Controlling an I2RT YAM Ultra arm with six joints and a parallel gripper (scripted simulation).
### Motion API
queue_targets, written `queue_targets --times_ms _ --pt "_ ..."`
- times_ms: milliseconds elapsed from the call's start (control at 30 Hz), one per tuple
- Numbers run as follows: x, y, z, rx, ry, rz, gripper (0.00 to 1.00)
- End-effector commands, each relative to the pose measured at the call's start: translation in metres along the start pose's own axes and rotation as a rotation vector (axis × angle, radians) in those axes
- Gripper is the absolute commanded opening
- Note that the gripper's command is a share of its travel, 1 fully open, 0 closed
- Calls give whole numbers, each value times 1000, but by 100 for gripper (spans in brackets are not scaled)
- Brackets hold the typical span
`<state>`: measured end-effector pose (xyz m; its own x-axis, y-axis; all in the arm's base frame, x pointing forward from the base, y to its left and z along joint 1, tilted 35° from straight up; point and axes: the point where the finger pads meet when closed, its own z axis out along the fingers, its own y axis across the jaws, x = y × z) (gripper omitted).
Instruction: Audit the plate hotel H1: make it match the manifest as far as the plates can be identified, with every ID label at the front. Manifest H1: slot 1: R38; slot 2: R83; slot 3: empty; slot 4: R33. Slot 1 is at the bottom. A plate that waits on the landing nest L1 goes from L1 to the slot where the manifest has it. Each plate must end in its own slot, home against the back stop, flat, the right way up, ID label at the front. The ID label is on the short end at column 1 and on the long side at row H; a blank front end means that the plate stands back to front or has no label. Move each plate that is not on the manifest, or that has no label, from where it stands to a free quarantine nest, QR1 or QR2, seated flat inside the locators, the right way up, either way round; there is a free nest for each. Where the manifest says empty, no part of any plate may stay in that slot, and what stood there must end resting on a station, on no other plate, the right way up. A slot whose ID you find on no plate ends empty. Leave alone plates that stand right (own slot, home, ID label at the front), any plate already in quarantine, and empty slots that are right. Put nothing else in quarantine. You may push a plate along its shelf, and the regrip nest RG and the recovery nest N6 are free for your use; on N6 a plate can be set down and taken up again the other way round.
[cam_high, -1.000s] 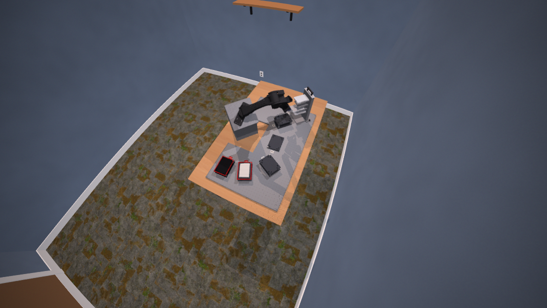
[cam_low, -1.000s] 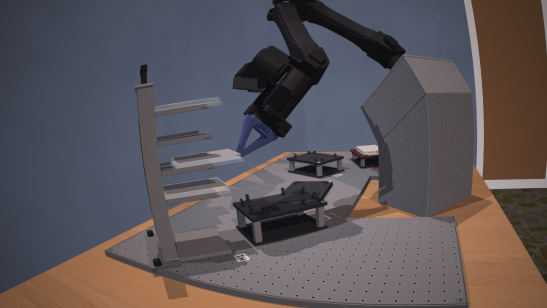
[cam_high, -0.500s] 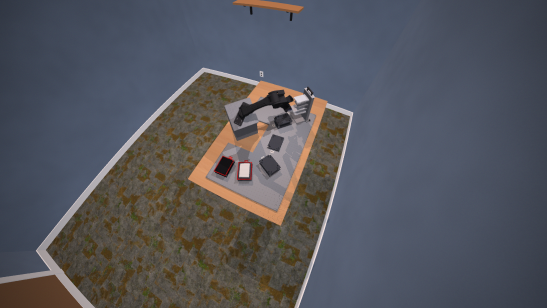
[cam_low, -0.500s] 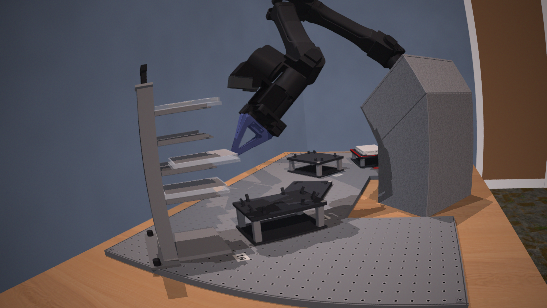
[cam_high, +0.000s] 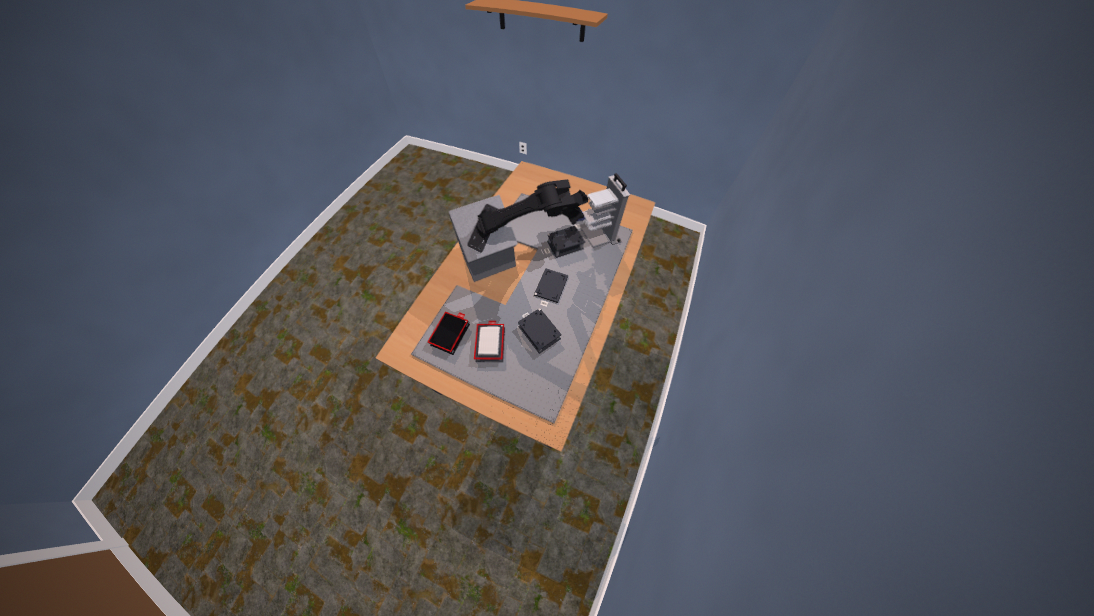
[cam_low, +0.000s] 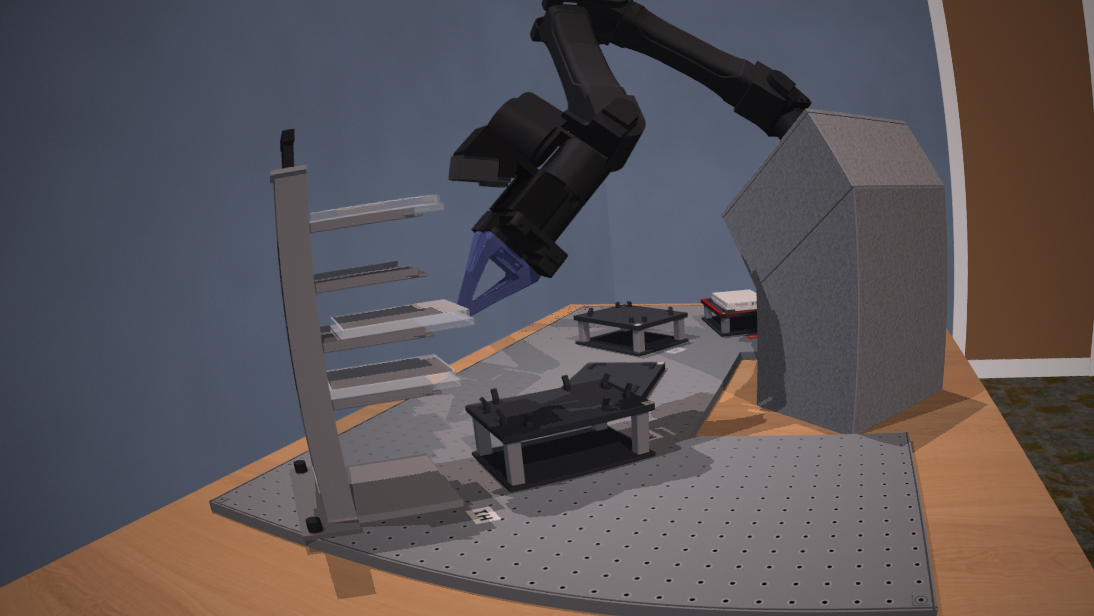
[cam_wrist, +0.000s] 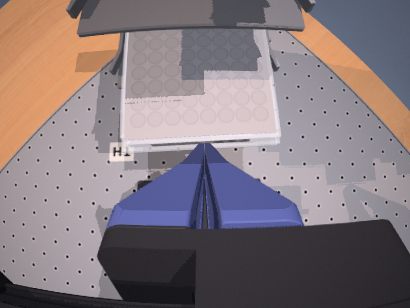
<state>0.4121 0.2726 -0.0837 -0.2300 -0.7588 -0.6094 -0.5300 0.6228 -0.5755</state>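
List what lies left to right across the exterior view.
Hotel post → slot 2 plate → tool → near black nest → gray pedestal.

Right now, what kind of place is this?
Probably a lab automation bench: a plate hotel with clear well plates on its shelves, black plate nests on a perforated breadboard, and a robot arm's shut claw.

1. A wooden table (cam_low: 987, 489) carries a grey perforated base plate (cam_low: 765, 520) and the grey arm pedestal (cam_low: 849, 290).
2. On the plate stand the plate hotel (cam_low: 294, 306) and black nests (cam_low: 558, 417).
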Motion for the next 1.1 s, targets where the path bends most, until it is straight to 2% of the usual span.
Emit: queue_targets --times_ms 0,1067 --pt "-6 12 3 -27 -5 -17 0" --pt "-19 13 16 -27 -5 -16 0"
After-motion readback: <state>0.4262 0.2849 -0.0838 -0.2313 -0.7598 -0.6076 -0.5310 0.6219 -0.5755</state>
